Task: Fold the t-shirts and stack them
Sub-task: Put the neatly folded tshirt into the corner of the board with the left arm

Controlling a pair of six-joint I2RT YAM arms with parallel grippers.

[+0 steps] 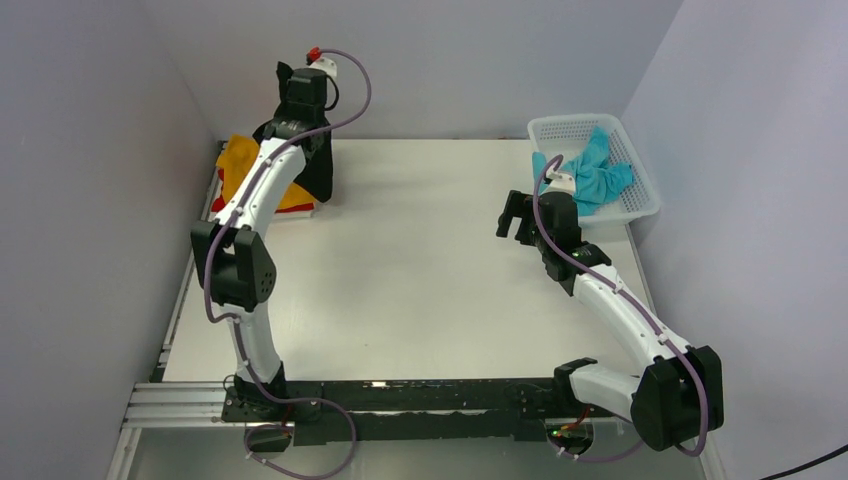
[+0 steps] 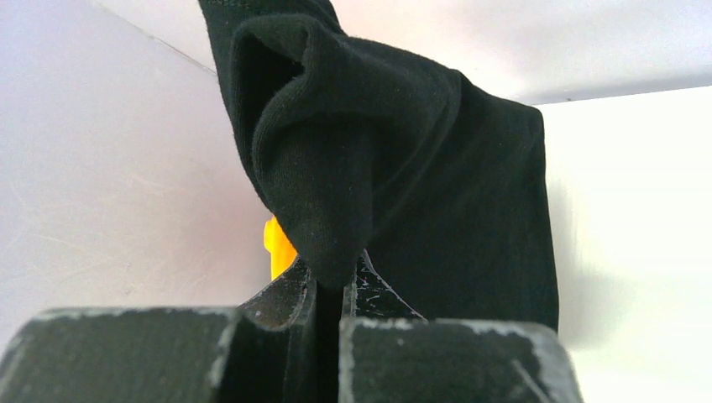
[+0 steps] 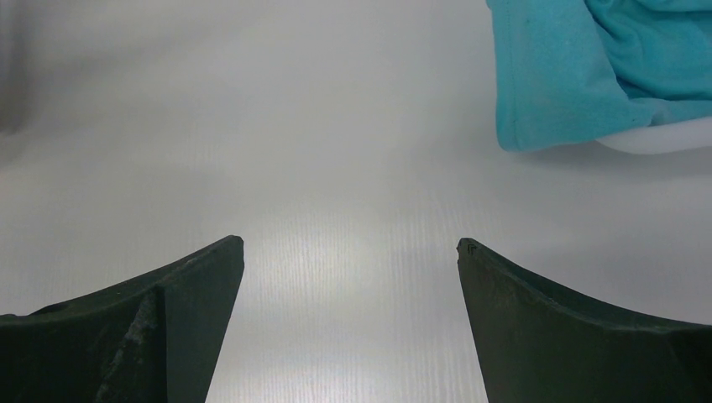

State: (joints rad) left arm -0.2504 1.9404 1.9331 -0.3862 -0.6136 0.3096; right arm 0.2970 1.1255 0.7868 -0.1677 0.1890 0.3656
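Left claw holds black tee over the far-left pile; right claw idle.

Top: left claw [image 1: 297,92] is raised at far left, black tee [image 1: 320,175] hanging off it beside the orange tee [image 1: 240,160] on the red tee [image 1: 218,204], probably lined up for stacking. Right claw [image 1: 515,220] sits near the basket [image 1: 640,205] holding the turquoise tee [image 1: 600,175], likely staged for the next pick. Left wrist: jaws almost shut, pinching a bunched fold of the black tee. Right wrist: jaws wide apart, nothing held, over bare table [image 3: 336,126].
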